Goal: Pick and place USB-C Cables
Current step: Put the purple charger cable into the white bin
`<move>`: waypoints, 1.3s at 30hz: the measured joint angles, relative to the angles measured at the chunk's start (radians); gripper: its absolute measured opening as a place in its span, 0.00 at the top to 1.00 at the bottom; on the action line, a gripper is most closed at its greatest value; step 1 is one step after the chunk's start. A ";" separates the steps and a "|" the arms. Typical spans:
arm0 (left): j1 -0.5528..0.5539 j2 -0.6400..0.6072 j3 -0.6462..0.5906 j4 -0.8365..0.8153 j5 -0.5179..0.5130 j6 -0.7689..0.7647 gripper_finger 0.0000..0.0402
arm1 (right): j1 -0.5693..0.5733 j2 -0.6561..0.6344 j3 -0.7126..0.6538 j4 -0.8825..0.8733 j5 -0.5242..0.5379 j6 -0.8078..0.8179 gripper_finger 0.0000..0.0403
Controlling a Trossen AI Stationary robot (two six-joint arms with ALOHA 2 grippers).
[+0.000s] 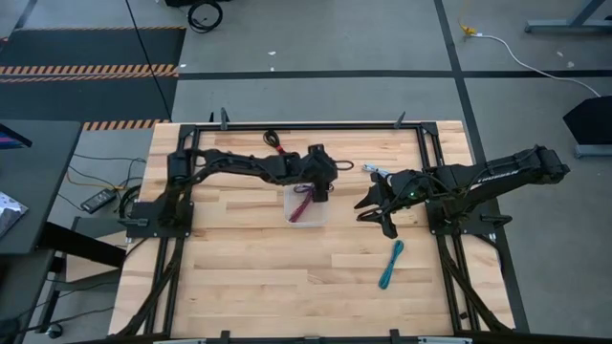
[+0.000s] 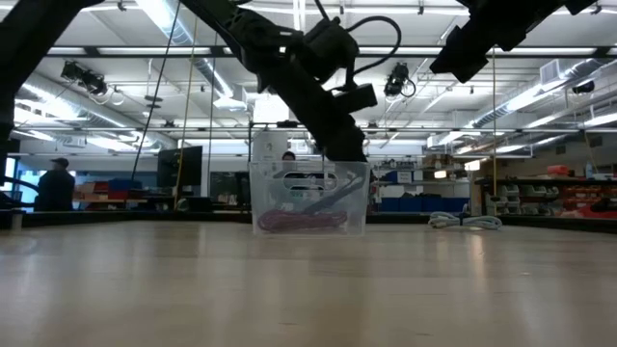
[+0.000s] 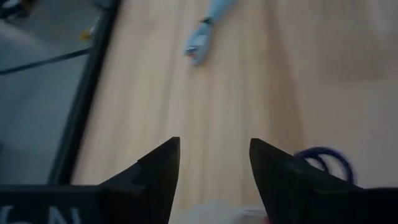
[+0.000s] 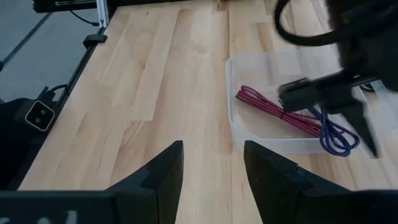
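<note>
Wooden planks make the table (image 1: 239, 277), which sits inside a black frame on a grey floor, and behind it the low view shows a large hall with shelves and ceiling lights. Near the middle of the table stands a clear plastic container (image 1: 306, 206). The left gripper (image 1: 322, 191) hangs over the far edge of this container, and its two dark fingers (image 3: 160, 168) stand apart with nothing between them. Under these jaws, lie the maroon cable (image 4: 277, 112), inside the container, and the purple-blue cable (image 4: 333, 134), only partly in it, which cross each other at one end. Past the left jaws, farther on the bare wood, lies the light blue cable (image 3: 208, 28), well apart from them. The right gripper (image 1: 379, 205) is above the table to the side of the container, not touching it, and its fingers (image 4: 163, 171) are also spread with nothing held; the container and its two cables lie ahead of these jaws. The teal cable (image 1: 391, 264) lies stretched on the wood on the near side of the right jaws, apart from them. The black-with-red cable (image 1: 273, 141) lies at the far edge of the table, beside the left arm and behind its jaws.
</note>
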 joint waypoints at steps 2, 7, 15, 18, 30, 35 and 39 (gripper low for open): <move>-0.001 0.002 0.000 -0.021 0.047 0.022 0.50 | 0.000 0.000 0.000 0.000 0.000 0.000 0.56; -0.020 -0.024 0.000 -0.101 0.187 0.119 0.51 | 0.000 0.000 0.000 0.000 0.000 0.000 0.56; -0.063 -0.139 0.000 -0.258 0.202 0.138 0.56 | 0.000 0.000 0.000 -0.010 0.000 0.008 0.56; -0.063 -0.152 0.000 -0.294 0.088 0.118 0.58 | 0.000 0.000 0.000 -0.009 0.000 0.008 0.56; -0.010 -0.142 0.000 -0.520 0.166 0.085 0.62 | 0.000 0.000 0.000 -0.008 0.000 0.011 0.56; -0.010 -0.130 0.002 -0.476 0.241 0.068 0.64 | 0.000 0.000 0.000 -0.008 0.000 0.007 0.56; -0.011 -0.099 0.000 -0.458 0.252 0.067 0.64 | 0.000 0.000 0.001 -0.007 0.000 0.007 0.56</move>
